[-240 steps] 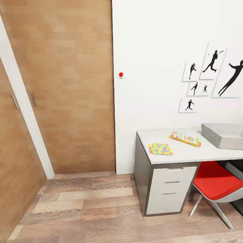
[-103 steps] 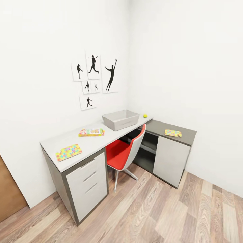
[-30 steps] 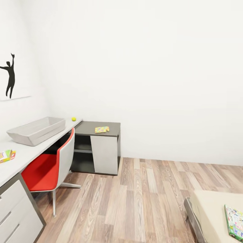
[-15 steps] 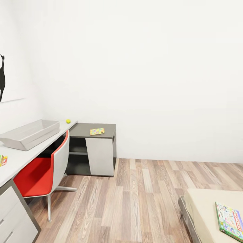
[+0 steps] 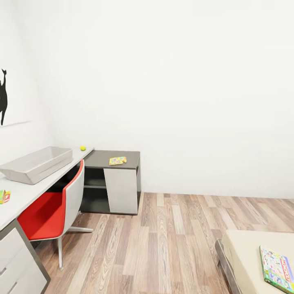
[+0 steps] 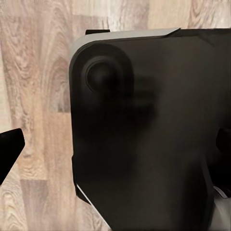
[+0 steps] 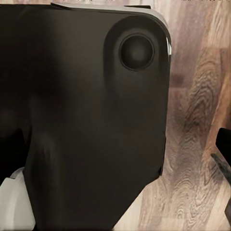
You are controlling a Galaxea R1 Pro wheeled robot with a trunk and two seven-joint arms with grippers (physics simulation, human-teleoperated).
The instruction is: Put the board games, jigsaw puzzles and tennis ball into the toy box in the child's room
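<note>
The toy box (image 5: 37, 163), a shallow grey tray, stands on the white table (image 5: 28, 188) at the left. Just beyond it lies the tennis ball (image 5: 83, 148). One jigsaw puzzle (image 5: 117, 161) rests on the dark side unit. At the left edge, the end of a board game (image 5: 4, 197) shows on the table. Another board game (image 5: 278, 264) lies on the bed (image 5: 249, 251) at the lower right. In the wrist views my left gripper (image 6: 115, 149) and right gripper (image 7: 115, 159) hang open over the plank floor beside my dark body, holding nothing.
A red and grey swivel chair (image 5: 55, 204) is pushed under the table. The dark cabinet (image 5: 118, 185) stands in the corner. Wood plank floor (image 5: 163, 241) stretches between the desk and the bed. An athlete silhouette (image 5: 3, 98) hangs on the left wall.
The camera has swung right, from the wardrobe along the desk to the bed corner, and has nearly settled over the last half second. No toy has moved.
</note>
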